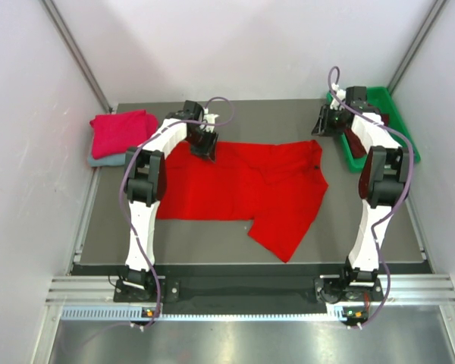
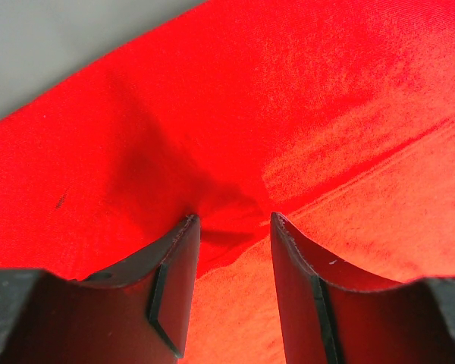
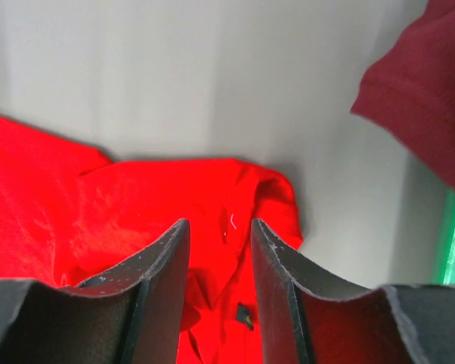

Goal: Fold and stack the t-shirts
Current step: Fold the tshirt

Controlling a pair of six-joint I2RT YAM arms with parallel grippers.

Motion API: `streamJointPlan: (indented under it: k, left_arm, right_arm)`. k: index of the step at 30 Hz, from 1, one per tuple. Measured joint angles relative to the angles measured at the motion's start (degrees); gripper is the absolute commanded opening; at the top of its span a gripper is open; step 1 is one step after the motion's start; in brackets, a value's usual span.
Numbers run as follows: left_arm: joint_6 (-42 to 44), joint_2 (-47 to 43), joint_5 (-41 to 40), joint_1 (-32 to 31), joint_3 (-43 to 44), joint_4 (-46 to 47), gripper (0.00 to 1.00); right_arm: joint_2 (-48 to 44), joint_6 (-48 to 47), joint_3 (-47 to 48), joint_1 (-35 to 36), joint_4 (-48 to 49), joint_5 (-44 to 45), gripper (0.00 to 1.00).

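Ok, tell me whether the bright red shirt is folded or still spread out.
Mostly spread: the bright red shirt lies across the table, unstacked, with only some edges turned over.

**Room at the front, clutter at the back corners**

The red shirt [image 1: 243, 189] covered most of the table's [image 1: 379, 243] middle. Bare surface lay along the near edge and down the right side. The folded stack [image 1: 120, 136] blocked the far left corner; the green tray [image 1: 383, 121] blocked the far right.
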Motion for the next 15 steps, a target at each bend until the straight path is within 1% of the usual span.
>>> streamJointPlan:
  k: [7, 15]
  left_arm:
    - [0.0, 0.0, 0.0, 0.0, -0.1, 0.0, 0.49]
    - [0.0, -0.1, -0.1, 0.0, -0.2, 0.1, 0.49]
  right_arm:
    - [0.8, -0.4, -0.5, 0.5, -0.2, 0.0, 0.39]
    - [4.9, -0.5, 0.6, 0.6, -0.1, 0.1, 0.39]
